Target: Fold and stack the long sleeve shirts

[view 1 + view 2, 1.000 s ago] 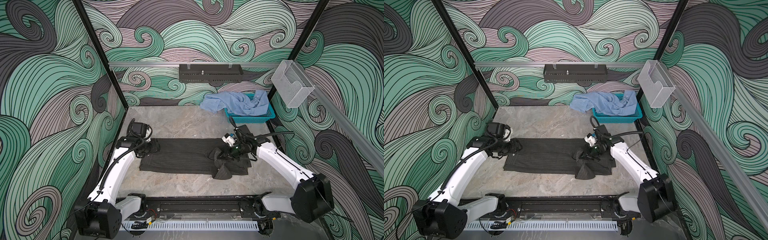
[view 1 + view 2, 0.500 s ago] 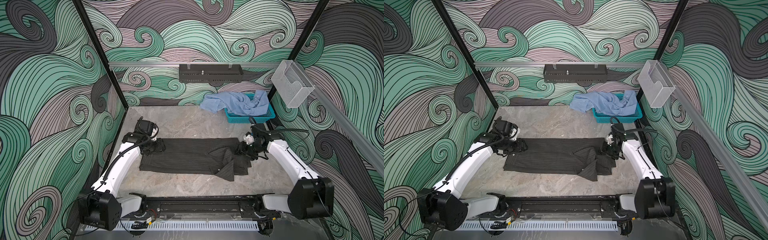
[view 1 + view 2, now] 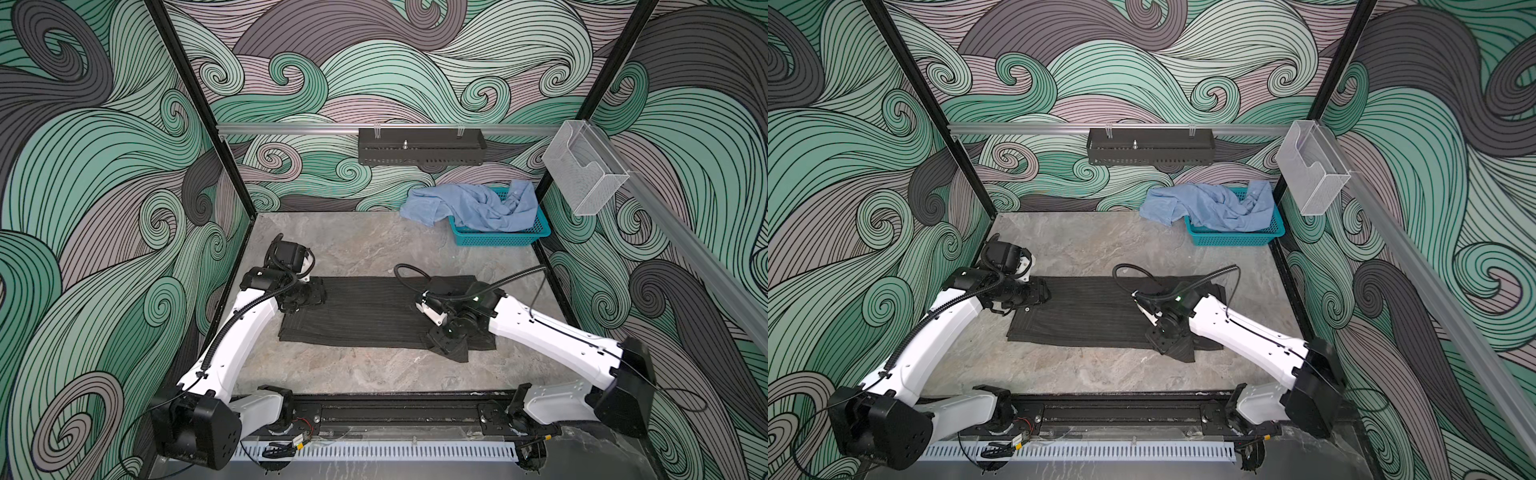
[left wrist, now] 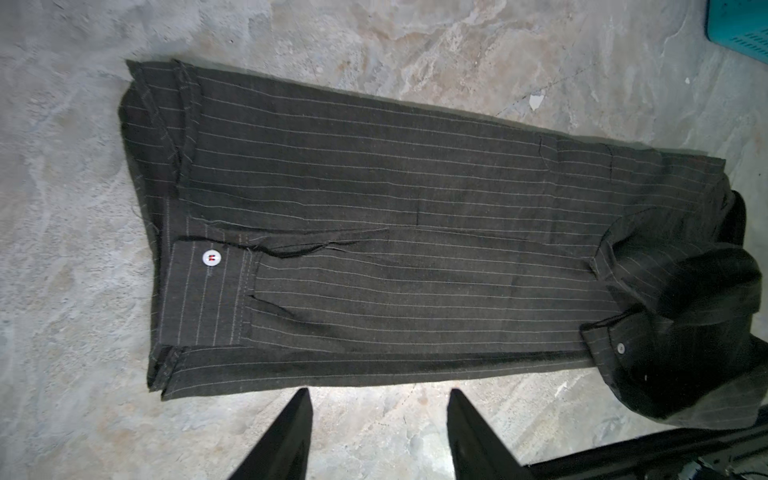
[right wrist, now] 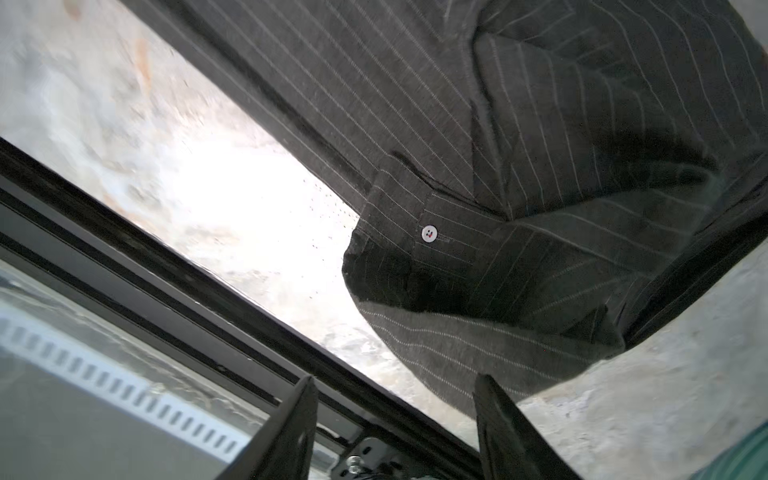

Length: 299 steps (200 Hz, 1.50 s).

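The dark pinstriped long sleeve shirt point(image 3: 365, 311) point(image 3: 1092, 316) lies on the table as a long flat strip, bunched at its right end point(image 4: 685, 291). A cuff with a white button point(image 5: 429, 233) shows there. My left gripper point(image 3: 318, 294) point(image 3: 1044, 293) point(image 4: 379, 392) is open at the strip's left end, with only bare table between its fingers. My right gripper point(image 3: 446, 340) point(image 3: 1160, 338) point(image 5: 397, 379) hangs open over the bunched right end, holding nothing. The light blue long sleeve shirt point(image 3: 473, 205) point(image 3: 1212, 203) lies crumpled over the teal basket point(image 3: 498, 239) point(image 3: 1233, 239) at the back right.
The grey stone table point(image 3: 353, 249) is walled on three sides. A black perforated shelf point(image 3: 419, 145) hangs on the back wall and a white wire-mesh holder point(image 3: 582, 178) on the right rail. The arms' black base rail point(image 3: 395, 411) runs along the front edge.
My right gripper has opened and let go of the dark cloth, then swung toward the front over the shirt's right end. The released part now lies there in a bunch. The left gripper shifted slightly right.
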### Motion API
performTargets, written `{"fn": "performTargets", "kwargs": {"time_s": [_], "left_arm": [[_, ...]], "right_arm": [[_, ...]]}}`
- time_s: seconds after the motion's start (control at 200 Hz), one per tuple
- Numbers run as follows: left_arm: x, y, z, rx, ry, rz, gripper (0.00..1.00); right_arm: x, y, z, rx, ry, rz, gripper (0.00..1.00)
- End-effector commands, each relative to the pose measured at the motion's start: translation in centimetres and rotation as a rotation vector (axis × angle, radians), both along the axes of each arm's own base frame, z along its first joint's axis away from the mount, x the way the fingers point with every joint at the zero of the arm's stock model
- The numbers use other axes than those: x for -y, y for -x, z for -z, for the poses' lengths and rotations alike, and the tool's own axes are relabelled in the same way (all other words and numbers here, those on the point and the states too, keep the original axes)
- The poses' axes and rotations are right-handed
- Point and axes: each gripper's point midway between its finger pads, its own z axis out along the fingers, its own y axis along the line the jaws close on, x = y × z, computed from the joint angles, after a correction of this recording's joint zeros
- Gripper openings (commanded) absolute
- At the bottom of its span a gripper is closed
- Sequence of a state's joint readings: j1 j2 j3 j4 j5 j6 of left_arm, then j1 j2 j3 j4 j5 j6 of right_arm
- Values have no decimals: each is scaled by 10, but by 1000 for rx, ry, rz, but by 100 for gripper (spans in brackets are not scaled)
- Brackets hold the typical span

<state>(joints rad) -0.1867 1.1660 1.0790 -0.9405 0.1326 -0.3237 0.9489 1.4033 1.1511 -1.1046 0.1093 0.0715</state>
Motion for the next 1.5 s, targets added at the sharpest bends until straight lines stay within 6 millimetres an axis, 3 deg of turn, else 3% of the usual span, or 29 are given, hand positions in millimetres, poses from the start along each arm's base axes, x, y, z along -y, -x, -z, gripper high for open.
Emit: {"fn": "performTargets", "kwargs": {"time_s": [0.0, 0.13, 0.245, 0.395, 0.485, 0.595, 0.65, 0.716, 0.771, 0.876, 0.966, 1.026, 1.066, 1.126, 1.346, 1.491], "left_arm": [[-11, 6, -15, 49, -48, -20, 55], [-15, 10, -21, 88, -59, -22, 56], [-19, 14, -22, 83, -71, -22, 56], [-20, 14, -21, 80, -67, -25, 56], [-20, 13, -21, 82, -61, -28, 56], [-21, 12, -22, 86, -66, -25, 56], [-23, 13, -22, 86, -69, -26, 56], [-24, 12, -23, 89, -72, -27, 56], [-25, 12, -24, 92, -71, -29, 56], [-25, 8, -28, 105, -65, -33, 56], [-23, 4, -32, 119, -51, -35, 56], [-20, 1, -34, 129, -38, -32, 56], [-18, -1, -34, 132, -29, -27, 56], [-17, -3, -35, 134, -19, -28, 56], [-12, -8, -34, 131, -2, -14, 56], [-9, -10, -32, 130, 13, -6, 56]], "right_arm": [[-10, -9, 0, 82, 67, -253, 63], [-21, -1, 19, 23, 94, -402, 65], [-17, 10, 36, -60, 133, -467, 65], [-8, 10, 59, -116, 217, -471, 59], [-7, 8, 67, -136, 233, -452, 45], [-8, 3, 61, -123, 215, -427, 1], [-9, -2, 53, -95, 191, -412, 0], [-15, -10, 32, -47, 121, -378, 0], [-25, -23, 3, 5, -1, -325, 0], [-42, -59, -82, 244, -281, -223, 0], [-40, -92, -163, 524, -515, -118, 0], [-32, -110, -197, 669, -617, -37, 0], [-28, -120, -206, 732, -657, 4, 0], [-26, -130, -204, 774, -666, 46, 0], [-29, -155, -145, 780, -669, 159, 0], [-18, -165, -125, 801, -658, 283, 0]]}}
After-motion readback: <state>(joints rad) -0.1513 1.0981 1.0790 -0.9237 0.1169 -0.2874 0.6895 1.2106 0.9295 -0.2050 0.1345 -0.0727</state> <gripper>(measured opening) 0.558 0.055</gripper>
